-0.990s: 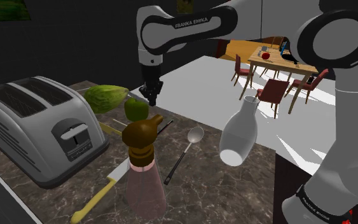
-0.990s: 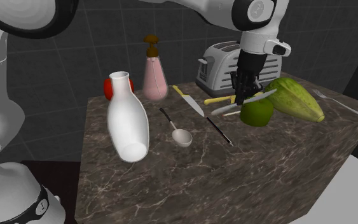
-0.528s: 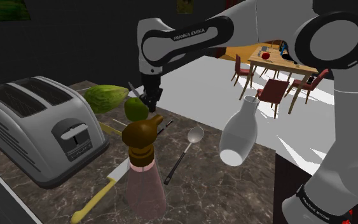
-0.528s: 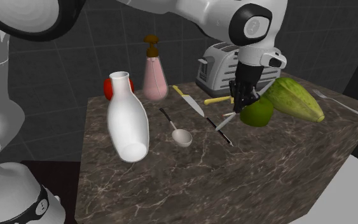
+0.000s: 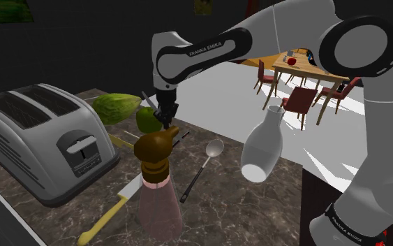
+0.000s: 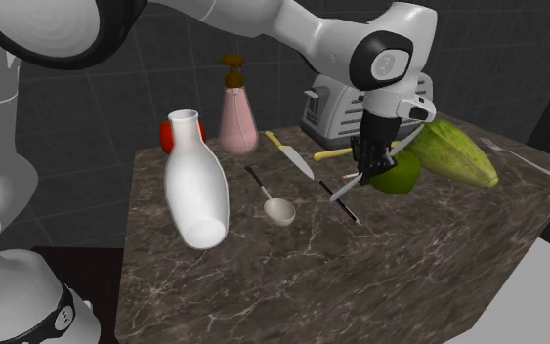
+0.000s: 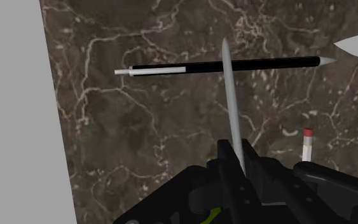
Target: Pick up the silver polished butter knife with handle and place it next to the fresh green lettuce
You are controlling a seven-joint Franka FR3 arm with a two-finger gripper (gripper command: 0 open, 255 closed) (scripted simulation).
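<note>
My gripper (image 6: 369, 164) is shut on the silver butter knife (image 6: 344, 189), low over the dark marble counter (image 6: 292, 264). The knife is roughly level above the counter. In the wrist view the thin silver knife (image 7: 231, 95) runs straight out from between my fingers (image 7: 225, 156) and crosses above a black pencil (image 7: 234, 64). The large ribbed green lettuce (image 6: 453, 151) lies just beyond a small round green fruit (image 6: 398, 174) that is beside my gripper (image 5: 165, 115). In the shoulder view the lettuce (image 5: 116, 107) sits left of the fruit (image 5: 148, 120).
A toaster (image 5: 45, 136), a pink bottle with a brown top (image 5: 158, 182), a white vase (image 5: 264, 147), a spoon (image 5: 205, 164) and a yellow-handled knife (image 5: 114, 210) share the counter. A fork (image 6: 522, 158) lies past the lettuce. The counter's edge is close by in the wrist view.
The hand has turned and dropped lower beside the round green fruit. The held knife swung round sideways, staying roughly level.
</note>
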